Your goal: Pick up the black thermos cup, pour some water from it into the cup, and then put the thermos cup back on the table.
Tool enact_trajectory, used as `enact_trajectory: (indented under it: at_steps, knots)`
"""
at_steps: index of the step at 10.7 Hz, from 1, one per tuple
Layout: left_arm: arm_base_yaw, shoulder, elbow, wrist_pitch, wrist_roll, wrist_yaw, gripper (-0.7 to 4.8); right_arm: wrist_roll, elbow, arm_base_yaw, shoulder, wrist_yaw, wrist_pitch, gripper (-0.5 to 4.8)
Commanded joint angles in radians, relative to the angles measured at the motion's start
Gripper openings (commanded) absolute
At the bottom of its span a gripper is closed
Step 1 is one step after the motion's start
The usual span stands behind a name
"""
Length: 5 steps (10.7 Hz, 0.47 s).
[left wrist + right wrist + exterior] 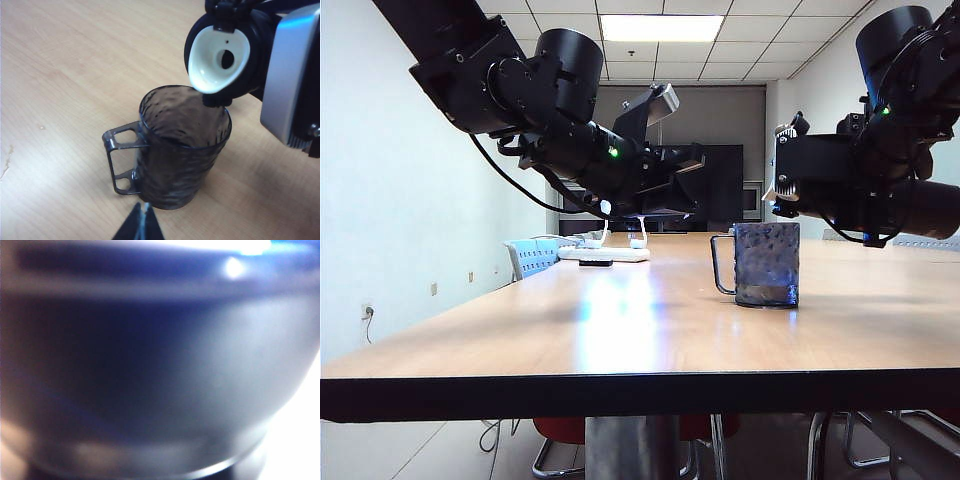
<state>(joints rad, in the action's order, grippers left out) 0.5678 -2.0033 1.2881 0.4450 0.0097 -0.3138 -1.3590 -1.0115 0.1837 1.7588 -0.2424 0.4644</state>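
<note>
While tipped over the cup point(182, 147), black thermos cup point(225, 55) in right jaws, left jaws shut and empty

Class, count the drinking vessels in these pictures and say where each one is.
2. The cup stands on the table. The black thermos cup is tipped over its rim, held in the right gripper. Others may be hidden.

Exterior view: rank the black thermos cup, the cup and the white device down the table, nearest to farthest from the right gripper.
1. Black thermos cup, clamped in the right gripper, upper right.
2. Cup, just below it on the table.
3. White device, far down the table, left, beneath the left gripper.
</note>
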Motion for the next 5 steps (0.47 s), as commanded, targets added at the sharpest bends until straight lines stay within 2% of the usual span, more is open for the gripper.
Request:
enact_trajectory:
  at_steps: [1, 5]
  knots:
    - [0.002, 0.003, 0.005, 0.005, 0.001, -0.005, -0.05, -0.063, -0.013, 0.001, -0.009, -0.007, 0.071, 0.94]
    - [0.008, 0.003, 0.005, 0.005, -0.003, -0.005, -0.06, -0.145, -0.013, 0.001, -0.004, -0.019, 0.097, 0.94]
